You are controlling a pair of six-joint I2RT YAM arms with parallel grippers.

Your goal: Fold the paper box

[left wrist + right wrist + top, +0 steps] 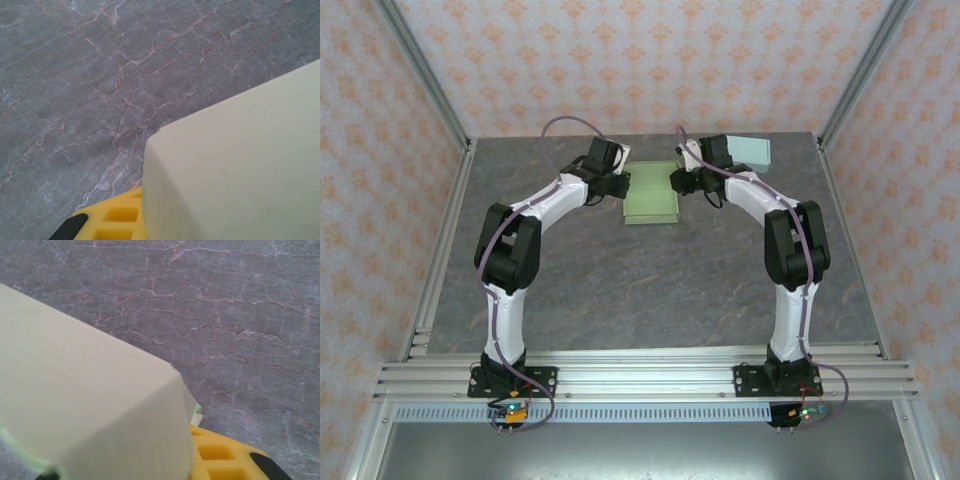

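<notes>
Tabletop (650, 290) holds paper box (652, 198) between left claw (623, 183) and right claw (678, 180).

A grey, veined bench (650, 290) stands between walls (650, 60) papered pink with orange motifs. A pale blue-grey block (755, 152) lies at the bench's far right corner. Metal rails (650, 375) cross its near edge.

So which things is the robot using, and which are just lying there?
For the job: green paper box, left gripper, right gripper.
Just lying about: pale blue box, far right.
</notes>
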